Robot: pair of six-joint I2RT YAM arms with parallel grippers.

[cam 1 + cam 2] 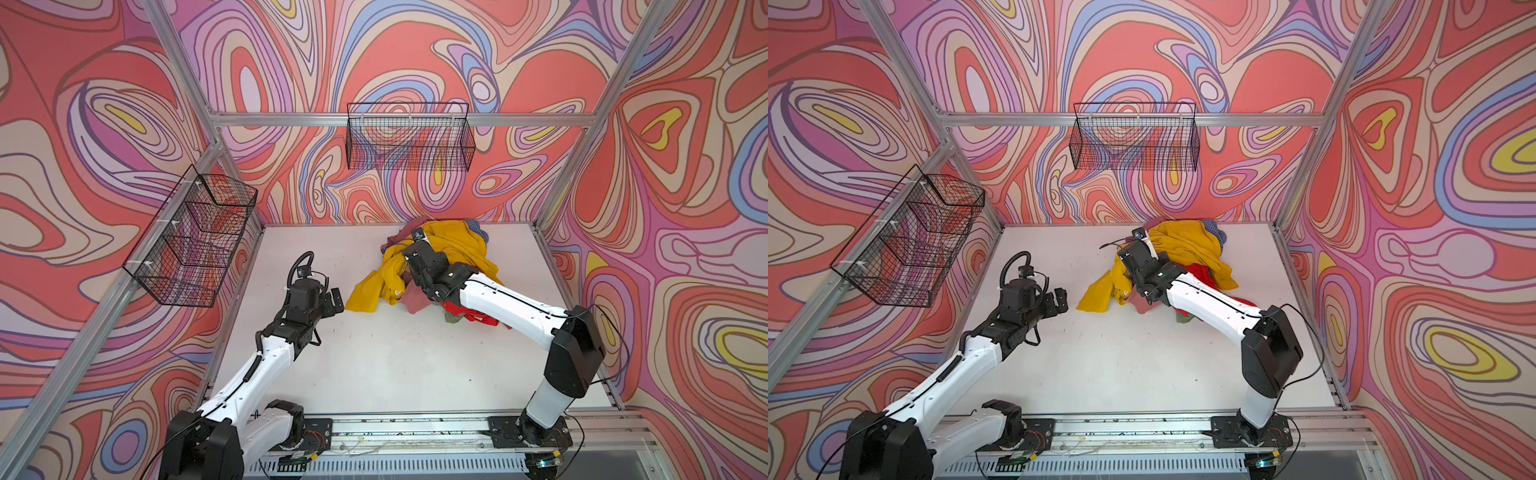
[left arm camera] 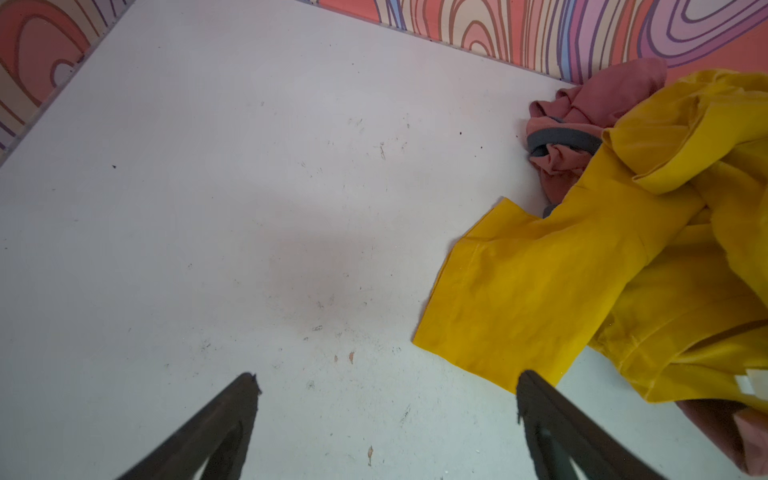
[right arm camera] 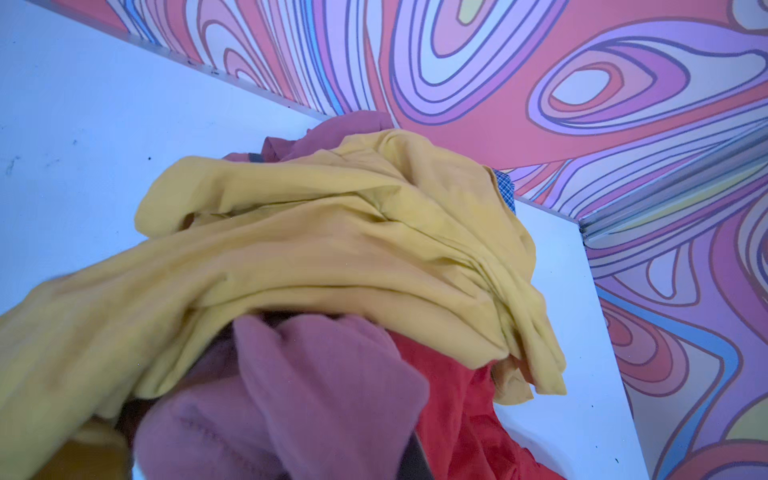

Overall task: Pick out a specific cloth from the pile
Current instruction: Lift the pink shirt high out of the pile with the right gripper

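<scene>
The pile (image 1: 453, 249) lies at the back right of the white table, topped by a big mustard-yellow shirt (image 3: 332, 249). The dusty-pink cloth (image 3: 316, 395) shows under the yellow shirt, with a grey-trimmed part (image 2: 582, 108) at the pile's back left and a fold (image 1: 411, 301) at the front. My right gripper (image 1: 415, 278) is raised above the pile, shut on the cloth, its tips buried in folds. One dark finger (image 3: 411, 457) shows beside the red garment (image 3: 457, 415). My left gripper (image 2: 386, 376) hangs open over bare table, just left of a yellow sleeve (image 2: 519, 291), holding nothing.
An olive piece (image 1: 453, 319) peeks out under the right arm and a blue-checked piece (image 1: 478, 228) lies at the pile's back. A wire basket (image 1: 409, 137) hangs on the back wall and another (image 1: 195, 241) on the left wall. The table (image 1: 374, 365) is scuffed white.
</scene>
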